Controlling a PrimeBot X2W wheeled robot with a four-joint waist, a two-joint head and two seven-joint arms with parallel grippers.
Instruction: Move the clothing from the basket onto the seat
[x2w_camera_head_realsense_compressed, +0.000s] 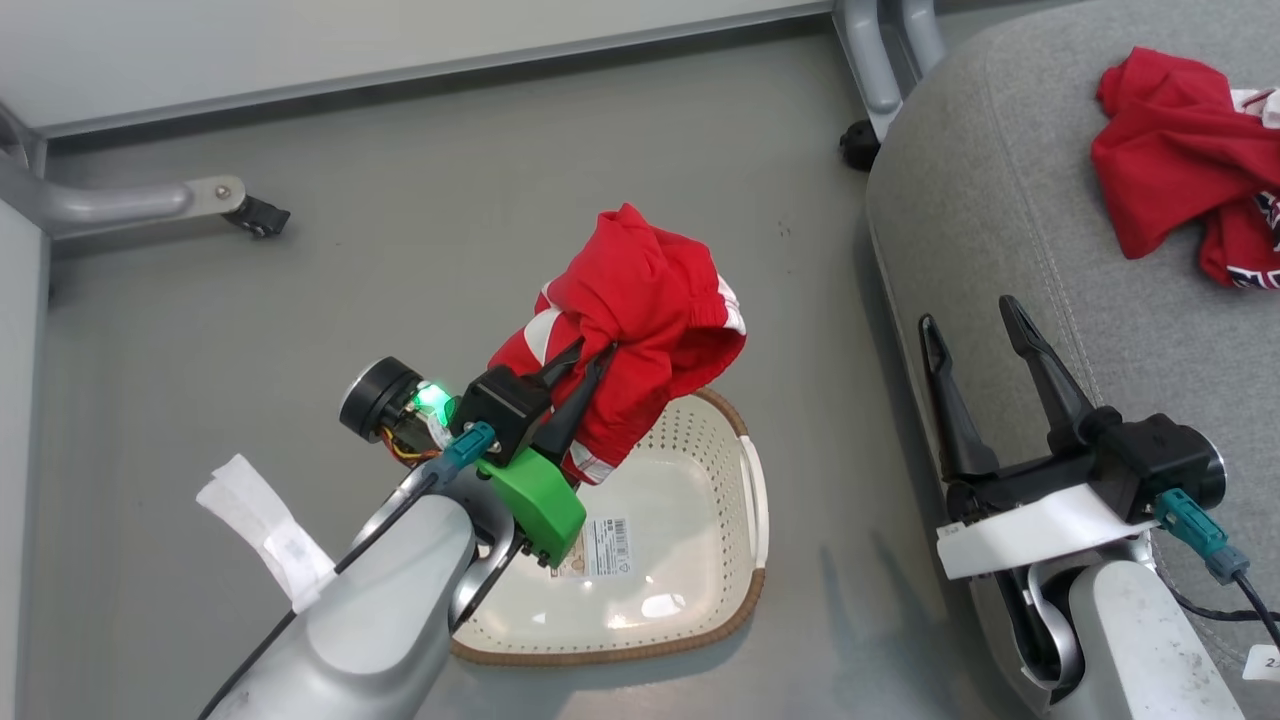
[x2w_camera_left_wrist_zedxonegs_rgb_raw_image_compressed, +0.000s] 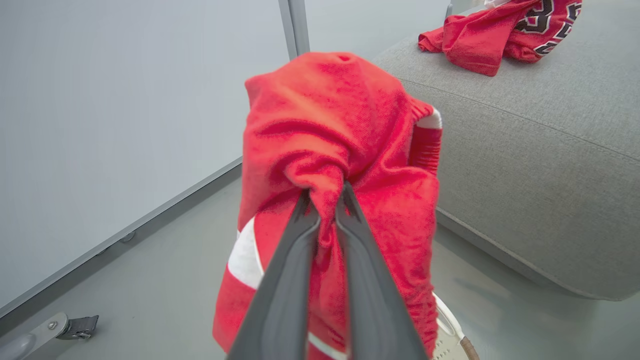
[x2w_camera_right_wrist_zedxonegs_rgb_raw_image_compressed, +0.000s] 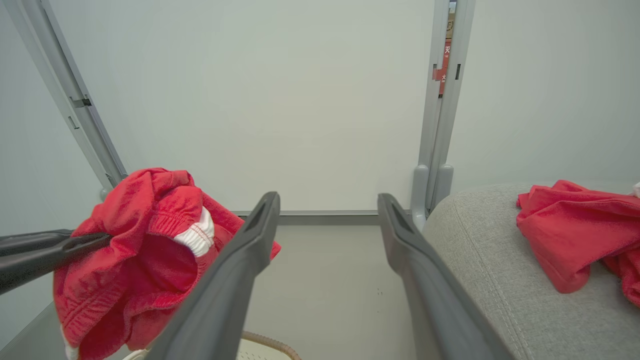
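My left gripper is shut on the red shorts, which hang in a bunch above the cream basket. The left wrist view shows its two fingers pinching a fold of the shorts. The basket holds no clothing, just a label on its floor. The red jersey lies crumpled on the grey seat at the right. My right gripper is open with nothing in it, over the seat's left edge. In the right wrist view the shorts hang at the left and the jersey rests on the seat.
The basket stands on a grey floor to the left of the seat. A metal frame leg with a castor reaches in at the far left, another castor sits by the seat's far corner. A white wall panel runs along the back.
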